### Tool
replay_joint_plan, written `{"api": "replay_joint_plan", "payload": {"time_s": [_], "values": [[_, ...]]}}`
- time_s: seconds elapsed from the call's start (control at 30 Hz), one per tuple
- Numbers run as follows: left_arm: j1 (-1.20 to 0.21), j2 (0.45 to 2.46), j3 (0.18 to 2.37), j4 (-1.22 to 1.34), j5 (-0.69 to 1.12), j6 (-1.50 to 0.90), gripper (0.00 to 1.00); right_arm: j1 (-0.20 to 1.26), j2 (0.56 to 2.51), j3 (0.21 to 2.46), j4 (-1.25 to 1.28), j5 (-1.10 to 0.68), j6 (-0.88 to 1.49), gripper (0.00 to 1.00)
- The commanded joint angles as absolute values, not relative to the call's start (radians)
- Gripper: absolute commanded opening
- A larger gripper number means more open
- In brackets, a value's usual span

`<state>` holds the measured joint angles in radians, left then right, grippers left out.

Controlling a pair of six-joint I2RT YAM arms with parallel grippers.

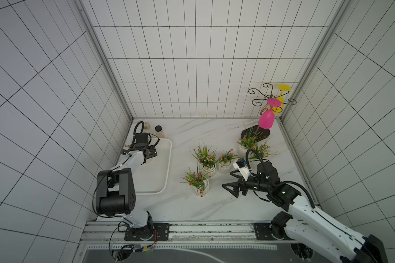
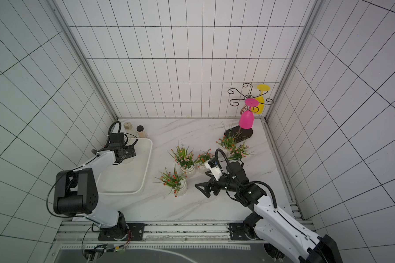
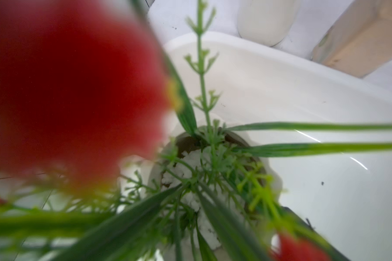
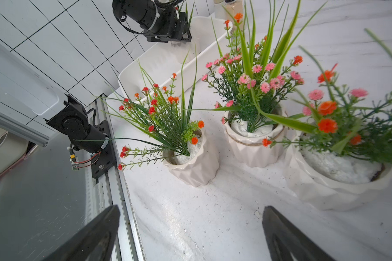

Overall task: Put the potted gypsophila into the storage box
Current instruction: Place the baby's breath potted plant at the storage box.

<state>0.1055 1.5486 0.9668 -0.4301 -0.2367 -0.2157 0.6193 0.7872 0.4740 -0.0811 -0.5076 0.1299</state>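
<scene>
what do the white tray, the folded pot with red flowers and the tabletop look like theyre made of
storage box: likely plastic, glossy white; smooth moulded rim, rounded corners.
pot with red flowers: probably glazed ceramic, cream, soft sheen on crisp folds; could be resin.
tabletop: white with grey veins, slight gloss; marble or a marble-look laminate, cannot tell which.

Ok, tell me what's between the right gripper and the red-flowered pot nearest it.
Nothing visible does. The open right gripper faces the red-flowered pot across bare tabletop; the pink-flowered pot stands beside that pot, off the line.
</scene>
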Motion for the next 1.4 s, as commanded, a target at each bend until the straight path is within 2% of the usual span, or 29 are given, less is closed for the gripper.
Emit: {"api": "replay_joint_plan", "payload": {"time_s": [0.0,0.27,0.57,0.73,1.0,1.13,1.37], "values": [[0.102,1.468,1.016,-0.54,-0.187,-0.199,0.97,0.609,0.762,0.561,-0.126,-0.476,0.128,0.99],[0.076,1.274,1.009,-0.664,0.019,-0.225,0.97,0.607,0.736,0.569,-0.169,-0.468,0.129,0.99],[-0.223,1.16,1.06,-0.813,0.051,-0.163,0.96,0.599,0.739,0.589,-0.212,-0.471,0.159,0.99],[-0.359,1.127,1.088,-0.908,0.133,-0.207,0.96,0.589,0.741,0.604,-0.242,-0.459,0.172,0.99],[-0.584,1.076,1.156,-0.993,0.159,-0.361,0.97,0.577,0.753,0.6,-0.247,-0.456,0.187,0.99],[-0.611,1.031,1.153,-1.003,0.189,-0.434,0.97,0.575,0.737,0.589,-0.252,-0.463,0.187,0.99],[-0.637,0.881,1.128,-1.065,0.21,-0.349,0.97,0.571,0.719,0.574,-0.262,-0.469,0.187,0.99]]}}
